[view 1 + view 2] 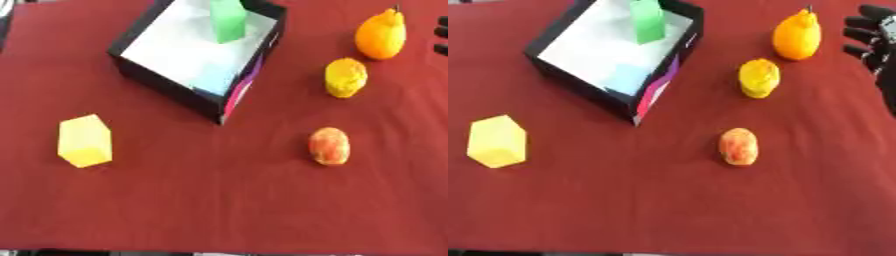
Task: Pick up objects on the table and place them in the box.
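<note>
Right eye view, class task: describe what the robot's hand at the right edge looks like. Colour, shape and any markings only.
Only the right hand shows, at the right edge beside the orange pear-shaped fruit. It is black, with several thick, rounded fingers stacked one above another and pointing left. A small paler patch sits near the top. No cables, sleeves or readable markings can be made out. The left hand is out of view.

Black box [175, 95] holding green block [229, 20] — fruits [329, 146], yellow block [84, 141] outside

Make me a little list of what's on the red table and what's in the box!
In the box: green block, pale blue block
On the tablecloth: yellow block, orange pear-shaped fruit, yellow fruit, reddish-orange fruit
Right robot hand: open beside the orange fruit, not touching
Left robot hand: not in view
</note>
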